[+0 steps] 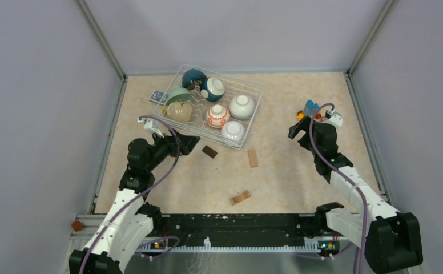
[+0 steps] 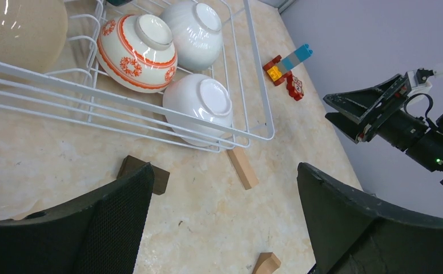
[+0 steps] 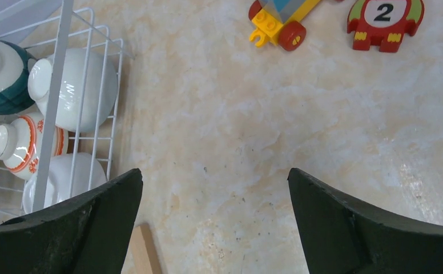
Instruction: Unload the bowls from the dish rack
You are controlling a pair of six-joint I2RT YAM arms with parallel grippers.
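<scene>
The dish rack, a white wire basket, lies at the back left of the table with several bowls upside down in it. Among them are a plain white bowl at its near corner, an orange-patterned bowl, another white bowl, a teal-and-white bowl and a beige bowl. My left gripper hovers open just in front of the rack's near side, empty. In its wrist view the near white bowl is ahead of the left gripper. My right gripper is open and empty, well right of the rack.
Three small wooden blocks lie in front of the rack: a dark block, a light block and a third block. A toy car and a red number piece sit at the far right. A blue card lies left of the rack.
</scene>
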